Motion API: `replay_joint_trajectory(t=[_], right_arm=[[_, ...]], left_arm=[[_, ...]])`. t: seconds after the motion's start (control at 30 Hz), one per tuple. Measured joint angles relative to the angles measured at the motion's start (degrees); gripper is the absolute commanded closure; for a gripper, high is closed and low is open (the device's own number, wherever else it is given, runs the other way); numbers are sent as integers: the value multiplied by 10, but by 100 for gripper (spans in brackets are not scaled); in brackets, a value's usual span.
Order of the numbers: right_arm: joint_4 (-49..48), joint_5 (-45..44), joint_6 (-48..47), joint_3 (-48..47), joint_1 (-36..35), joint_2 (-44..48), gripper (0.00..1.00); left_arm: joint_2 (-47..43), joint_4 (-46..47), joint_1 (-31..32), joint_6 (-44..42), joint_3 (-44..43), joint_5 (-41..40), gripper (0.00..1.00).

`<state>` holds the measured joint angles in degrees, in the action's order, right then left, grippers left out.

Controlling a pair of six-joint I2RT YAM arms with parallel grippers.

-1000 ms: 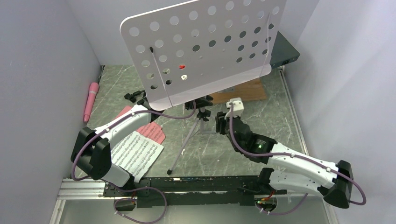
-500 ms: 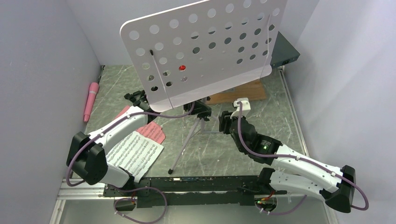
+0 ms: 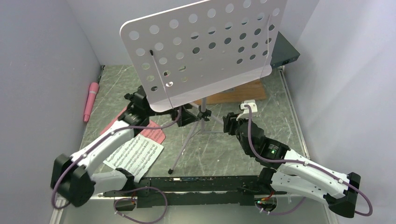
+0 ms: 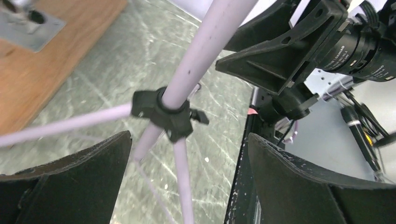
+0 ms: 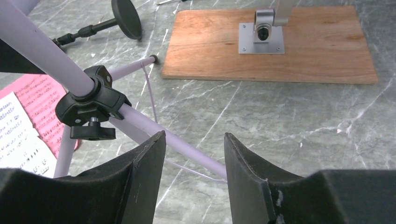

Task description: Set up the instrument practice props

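The lavender perforated music-stand desk (image 3: pixel 201 51) stands upright on its tripod (image 3: pixel 187 140). My left gripper (image 3: pixel 186 115) is open wide just left of the pole. In the left wrist view the pole's black collar (image 4: pixel 168 112) lies ahead of the left gripper (image 4: pixel 189 136), touching neither finger. My right gripper (image 3: pixel 228 125) is open to the pole's right. In the right wrist view a tripod leg (image 5: pixel 140 119) runs ahead of the right gripper (image 5: pixel 194 136). White sheets (image 3: pixel 135 154) and a pink sheet (image 3: pixel 156 133) lie at front left. The pink microphone (image 3: pixel 90 100) lies by the left wall. The black mic stand (image 5: pixel 126 17) lies on its side.
A wooden board (image 3: pixel 238 93) carrying a metal fitting (image 5: pixel 262 31) lies behind the tripod. A dark flat box (image 3: pixel 285 53) sits at the back right corner. Walls close in on both sides. The tripod's legs spread across the middle of the table.
My left gripper has opened wide and drawn back left from the tripod's collar. My right gripper has backed off to the right and opened slightly. The stand stays upright.
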<state>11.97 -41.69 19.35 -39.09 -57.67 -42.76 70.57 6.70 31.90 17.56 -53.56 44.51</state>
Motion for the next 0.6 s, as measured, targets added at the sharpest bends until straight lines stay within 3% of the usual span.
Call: replay_joint_trajectory(t=[0.3,0.47,0.6], right_arm=[[-5,2,-28,7,1,2,47],[-6,2,-38,18,1,15,46],[-6,2,-39,24,2,28,46]], left_arm=[[-203,-224,-70,-44,10,-129,0],[-192,-331,-95,-9,1,-260,1],[-138,-422,-159,95,5,-373,2]])
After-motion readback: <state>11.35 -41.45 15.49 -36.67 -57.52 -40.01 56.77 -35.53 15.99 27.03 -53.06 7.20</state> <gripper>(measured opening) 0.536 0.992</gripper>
